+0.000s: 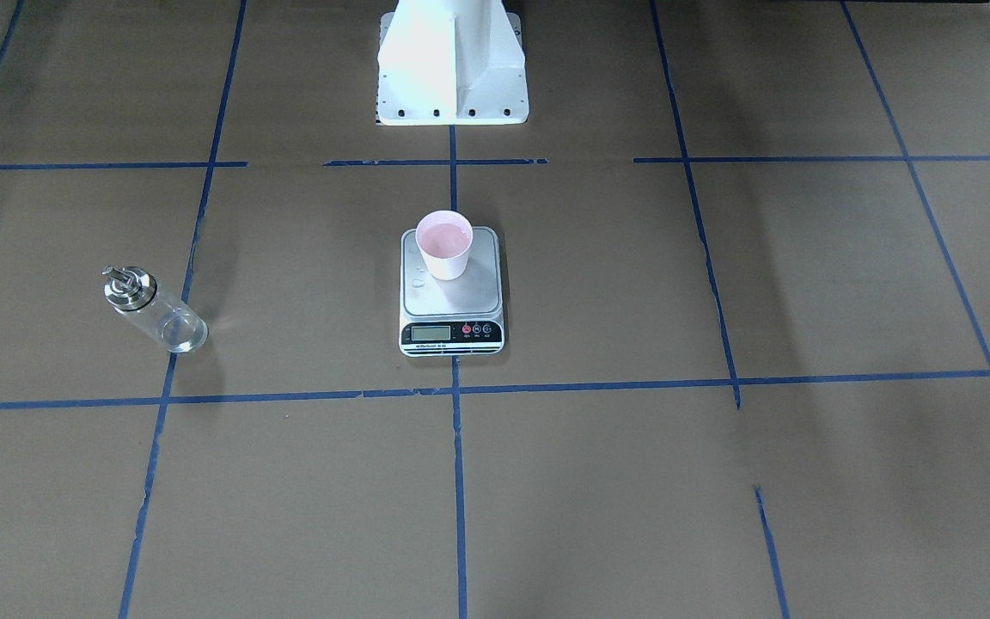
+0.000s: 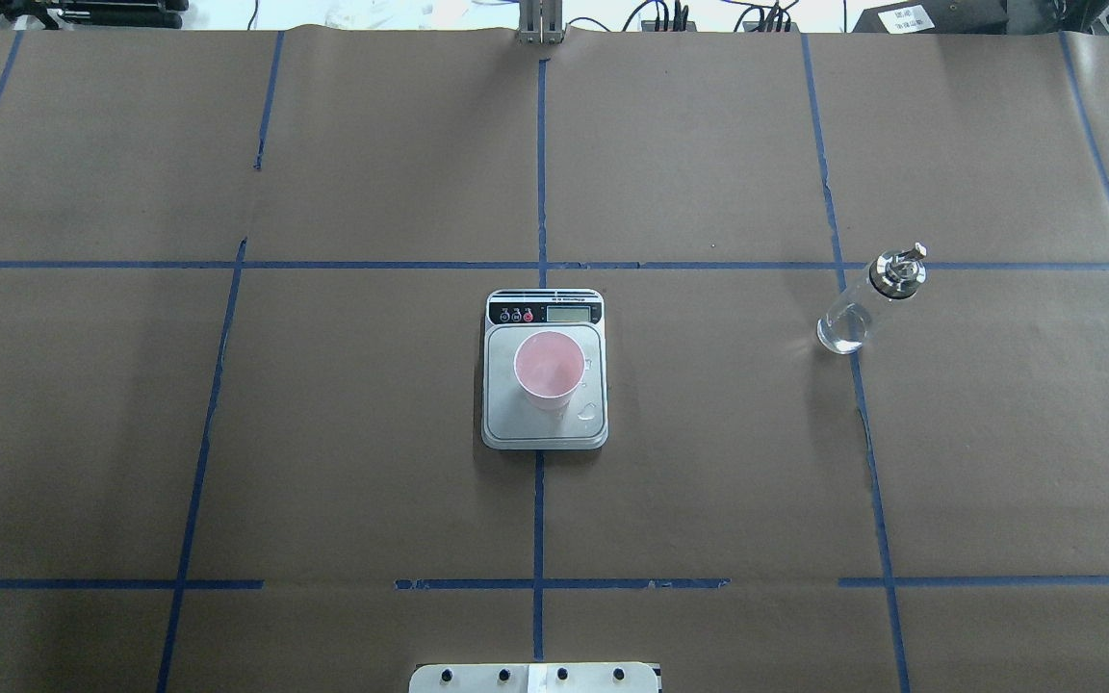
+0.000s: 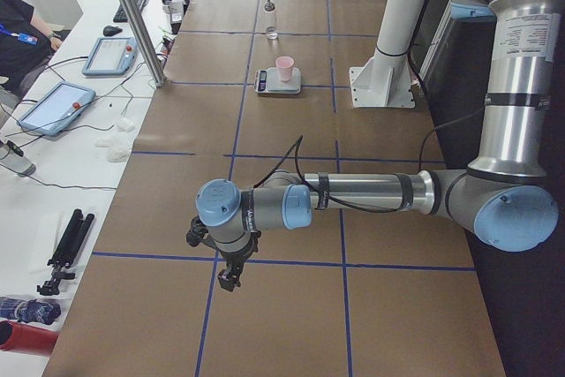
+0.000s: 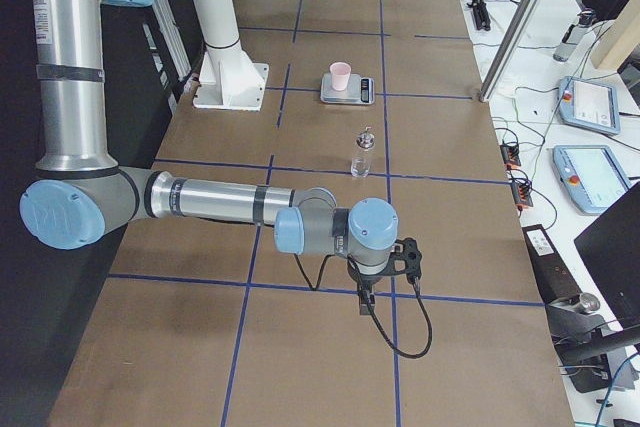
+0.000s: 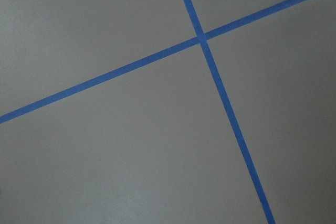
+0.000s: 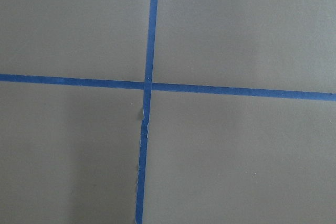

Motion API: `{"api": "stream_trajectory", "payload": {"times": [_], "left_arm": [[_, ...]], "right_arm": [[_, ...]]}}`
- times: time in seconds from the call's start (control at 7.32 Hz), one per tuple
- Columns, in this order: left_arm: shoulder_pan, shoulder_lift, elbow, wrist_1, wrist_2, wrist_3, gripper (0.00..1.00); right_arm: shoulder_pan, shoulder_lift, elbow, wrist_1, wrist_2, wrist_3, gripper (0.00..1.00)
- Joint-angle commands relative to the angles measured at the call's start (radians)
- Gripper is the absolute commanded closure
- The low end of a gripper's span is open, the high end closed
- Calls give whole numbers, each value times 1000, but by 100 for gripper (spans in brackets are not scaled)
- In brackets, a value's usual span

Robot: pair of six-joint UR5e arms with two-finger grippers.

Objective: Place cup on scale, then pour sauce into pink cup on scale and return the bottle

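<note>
Left end effector (image 3: 228, 280) and right end effector (image 4: 363, 301) hang over table (image 3: 265, 130), opening impossible to tell.

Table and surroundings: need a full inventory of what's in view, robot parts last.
cup: 1, pale pink, upright on the scale's plate
scale: 1, silver plate with black strip, table centre
drops: a few, clear, on the plate beside the cup
bottle: 1, clear glass with metal spout, upright on the robot's right, apart from the scale
table: 1, brown cover with blue tape grid
tablets: 2, grey-blue, off the table on the side opposite the robot
person: 1, partly in view, beyond the tablets
base: 1, white, table's robot edge
left gripper: 1, black, above the table's left end, open or shut unclear
right gripper: 1, black, above the right end, open or shut unclear
</note>
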Motion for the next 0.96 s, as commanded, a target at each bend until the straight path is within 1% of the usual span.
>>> {"api": "stream_trajectory", "payload": {"times": [0.0, 0.27, 0.55, 0.68, 0.82], "left_arm": [[-7, 2, -2, 0, 0, -100, 0], [-14, 2, -2, -23, -3, -133, 0], [-24, 3, -4, -160, -5, -259, 0], [-24, 3, -4, -193, -5, -280, 0], [-24, 2, -5, -198, -5, -303, 0]], "right_arm": [[0, 0, -6, 12, 2, 6, 0], [0, 3, -5, 13, 2, 6, 0], [0, 8, -3, 13, 2, 6, 0], [0, 8, -2, 13, 2, 6, 0], [0, 8, -3, 13, 2, 6, 0]]}}
